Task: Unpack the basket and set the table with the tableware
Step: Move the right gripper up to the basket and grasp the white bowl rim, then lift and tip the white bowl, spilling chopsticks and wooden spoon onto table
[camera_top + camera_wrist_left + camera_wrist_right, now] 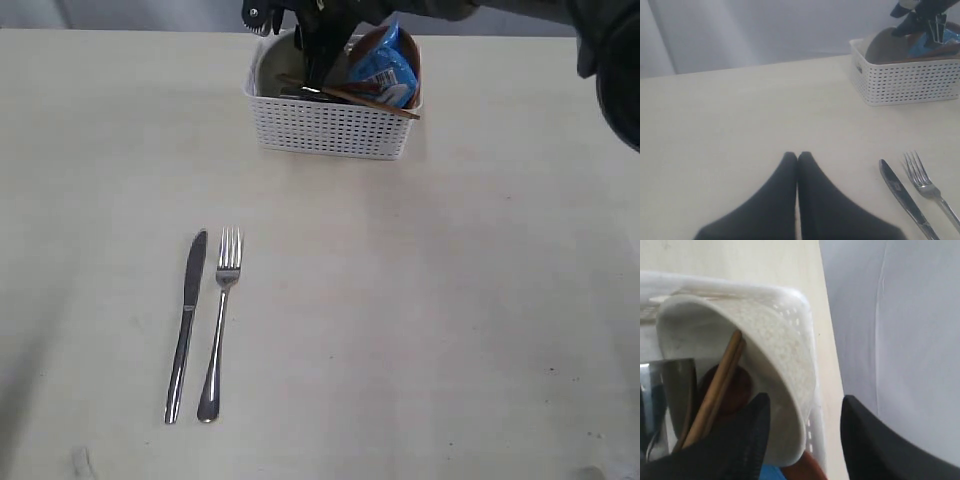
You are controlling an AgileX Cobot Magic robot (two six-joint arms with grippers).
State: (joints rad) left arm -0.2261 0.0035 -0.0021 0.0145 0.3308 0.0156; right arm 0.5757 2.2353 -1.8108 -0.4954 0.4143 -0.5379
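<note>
**Over the basket [330, 128], right claw [805, 400] open across the bowl [775, 340] rim**

At the far side of the table [450, 300], the right arm reaches down from above into the basket. Its claw is open: 1 black finger is inside the bowl, and the other is outside the basket wall, with a gap on that side. The left claw [798, 156] hangs over the pale table with its 2 fingers pressed together, holding nothing.

The basket is white plastic with small rectangular holes and rounded corners. The bowl, off-white and speckled, stands on its edge inside it. Next to the bowl are 2 wooden chopsticks [715, 390], a dark red-brown spoon [740, 387], a steel cup [677, 385] and a blue packet [385, 68]. A shiny steel knife [187, 325] and fork [220, 320] lie side by side on the table, well apart from the basket.
</note>
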